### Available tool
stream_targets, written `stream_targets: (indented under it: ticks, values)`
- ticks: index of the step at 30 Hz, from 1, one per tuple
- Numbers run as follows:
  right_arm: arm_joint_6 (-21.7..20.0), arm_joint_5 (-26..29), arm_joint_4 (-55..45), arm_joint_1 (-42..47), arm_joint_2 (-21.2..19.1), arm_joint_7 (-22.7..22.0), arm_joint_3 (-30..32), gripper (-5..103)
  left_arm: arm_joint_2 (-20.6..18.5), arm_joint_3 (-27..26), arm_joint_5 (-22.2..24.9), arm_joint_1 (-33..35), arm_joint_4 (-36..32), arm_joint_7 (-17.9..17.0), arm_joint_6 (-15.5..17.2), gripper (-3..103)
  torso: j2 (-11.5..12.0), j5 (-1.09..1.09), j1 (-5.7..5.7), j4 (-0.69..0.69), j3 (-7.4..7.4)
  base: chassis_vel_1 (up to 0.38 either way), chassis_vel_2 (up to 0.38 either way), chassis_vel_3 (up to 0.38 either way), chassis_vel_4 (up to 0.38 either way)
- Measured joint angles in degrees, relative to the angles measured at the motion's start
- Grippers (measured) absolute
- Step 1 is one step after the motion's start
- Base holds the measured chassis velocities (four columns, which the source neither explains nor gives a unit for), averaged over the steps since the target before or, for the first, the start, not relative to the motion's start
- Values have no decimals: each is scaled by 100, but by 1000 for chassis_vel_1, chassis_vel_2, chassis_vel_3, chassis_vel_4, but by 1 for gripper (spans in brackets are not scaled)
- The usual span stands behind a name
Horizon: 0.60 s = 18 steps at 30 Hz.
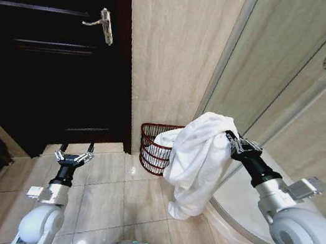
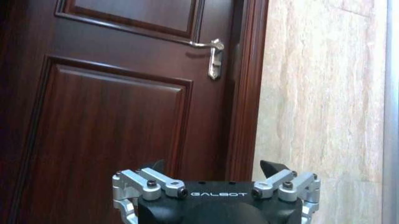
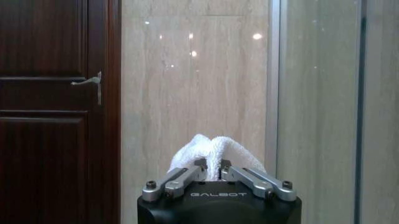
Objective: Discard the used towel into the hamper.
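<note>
Beige tiled bathroom: our right gripper (image 1: 229, 135) pinches a white towel (image 1: 197, 160) just right of the hamper (image 1: 155, 148) by the far wall; our left gripper (image 1: 74, 156) hangs spread apart, empty.

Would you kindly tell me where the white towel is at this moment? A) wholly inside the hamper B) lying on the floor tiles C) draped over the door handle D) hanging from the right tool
D: the right tool pinches the towel, which hangs beside the hamper.

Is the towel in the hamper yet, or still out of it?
Out. The right gripper is shut on the towel, which hangs above the floor in front of the hamper. The left gripper is open, low near the door.
</note>
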State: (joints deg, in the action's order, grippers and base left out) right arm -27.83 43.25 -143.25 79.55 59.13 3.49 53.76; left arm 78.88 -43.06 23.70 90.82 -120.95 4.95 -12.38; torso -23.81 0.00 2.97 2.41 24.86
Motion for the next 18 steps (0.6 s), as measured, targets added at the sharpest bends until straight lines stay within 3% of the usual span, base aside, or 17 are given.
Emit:
stream_targets:
  ticks: [18]
  values:
    - [-48,653,0,-600,-379,-326,-85,7,136,-201,1,258,-200,-15,-94,100,-426,1,180,0,246,0,0,0,0]
